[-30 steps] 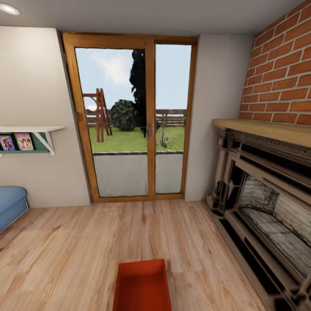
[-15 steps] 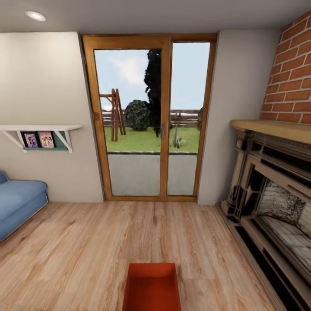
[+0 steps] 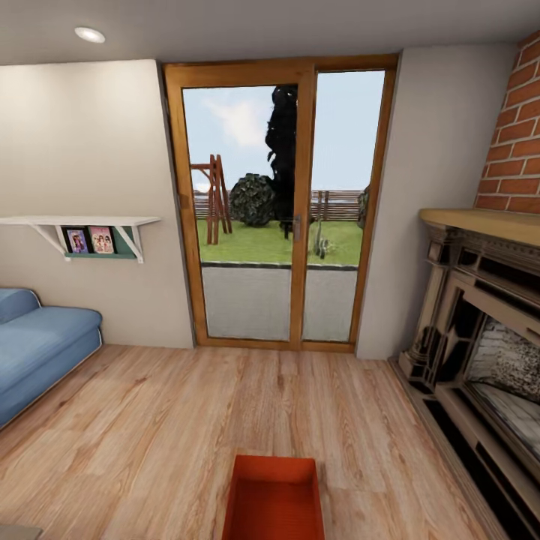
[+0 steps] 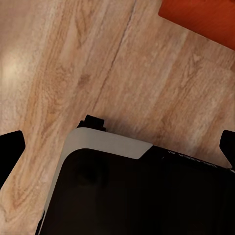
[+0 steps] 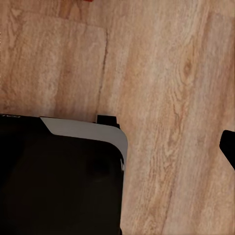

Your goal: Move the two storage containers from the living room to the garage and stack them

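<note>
Head view: you are in the living room, one orange-red bin (image 3: 274, 499) on the wood floor (image 3: 150, 420) just ahead, not lifted; garage not reached. Left wrist view: bin corner (image 4: 205, 19), fingers (image 4: 11, 152) wide apart, empty. Right wrist view: only one fingertip (image 5: 228, 147) visible; cannot tell its state.

Legible text, labels, brands, numbers, signs: none. Two small framed pictures (image 3: 89, 240) stand on the white wall shelf (image 3: 82, 222) left of the glazed door; their printed faces show coloured figures, too small and blurred to yield any lettering. The orange-red storage container (image 3: 274, 499) on the wood-plank floor has plain walls with no marking. The dark robot body (image 4: 137, 196) seen from the left wrist carries no readable marking.
</note>
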Controlling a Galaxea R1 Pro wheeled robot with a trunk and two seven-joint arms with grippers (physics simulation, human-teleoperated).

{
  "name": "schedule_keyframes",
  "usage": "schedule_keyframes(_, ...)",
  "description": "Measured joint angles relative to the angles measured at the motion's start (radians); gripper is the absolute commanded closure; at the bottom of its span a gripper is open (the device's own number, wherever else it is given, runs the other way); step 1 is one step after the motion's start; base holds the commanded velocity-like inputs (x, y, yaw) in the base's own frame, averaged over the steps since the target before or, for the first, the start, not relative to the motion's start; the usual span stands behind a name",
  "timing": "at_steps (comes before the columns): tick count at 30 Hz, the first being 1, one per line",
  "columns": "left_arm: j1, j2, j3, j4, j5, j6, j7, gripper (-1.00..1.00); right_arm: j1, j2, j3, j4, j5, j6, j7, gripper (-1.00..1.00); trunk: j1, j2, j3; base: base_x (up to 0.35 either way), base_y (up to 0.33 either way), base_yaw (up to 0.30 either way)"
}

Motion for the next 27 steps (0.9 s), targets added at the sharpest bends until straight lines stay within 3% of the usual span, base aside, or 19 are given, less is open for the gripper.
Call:
schedule_keyframes(10,0.0,0.0,0.0,0.0,0.0,0.0,0.0,-1.0,0.0,0.0,0.002,0.0,0.001,0.0,0.001,-1.0,0.0,0.0,0.0,0.014,0.0,0.0)
schedule_keyframes(20,0.0,0.0,0.0,0.0,0.0,0.0,0.0,-1.0,0.0,0.0,0.002,0.0,0.001,-0.003,-0.005,-1.0,0.0,0.0,0.0,0.233,0.0,-0.001)
schedule_keyframes(27,0.0,0.0,0.0,0.0,0.0,0.0,0.0,-1.0,0.0,0.001,-0.004,0.0,-0.002,-0.005,-0.008,-1.0,0.0,0.0,0.0,0.04,0.0,-0.158)
